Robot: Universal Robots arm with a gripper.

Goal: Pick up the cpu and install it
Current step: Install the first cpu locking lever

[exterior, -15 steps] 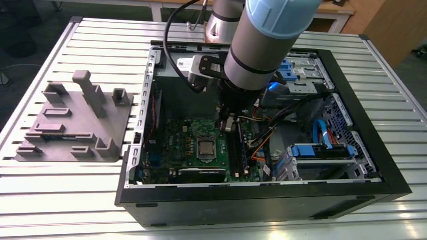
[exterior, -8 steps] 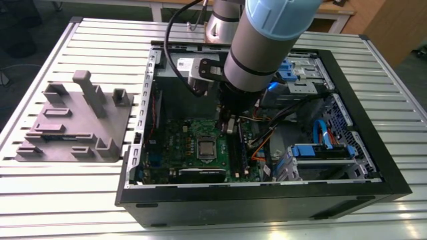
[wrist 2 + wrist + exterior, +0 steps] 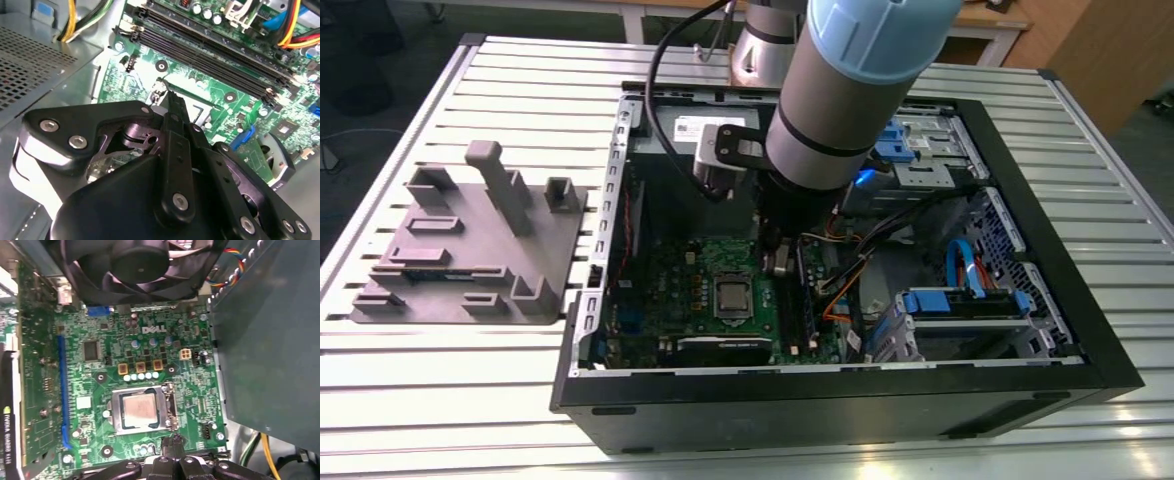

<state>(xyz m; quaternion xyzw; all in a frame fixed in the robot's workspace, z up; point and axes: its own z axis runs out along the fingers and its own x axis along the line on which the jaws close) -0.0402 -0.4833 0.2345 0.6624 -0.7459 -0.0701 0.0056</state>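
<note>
Cpu (image 3: 139, 410) seated flat in the board (image 3: 165, 365) socket inside the open case (image 3: 854, 395), tool (image 3: 171, 442) closed and empty — fingertips together just beside the socket, touching nothing.

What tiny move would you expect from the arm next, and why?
Probably a small lift straight up: the small silvery square cpu already lies flat in its socket on the green motherboard, and the gripper hangs shut beside it, holding nothing.

Pincer (image 3: 172, 450) shut, arm lowered
</note>
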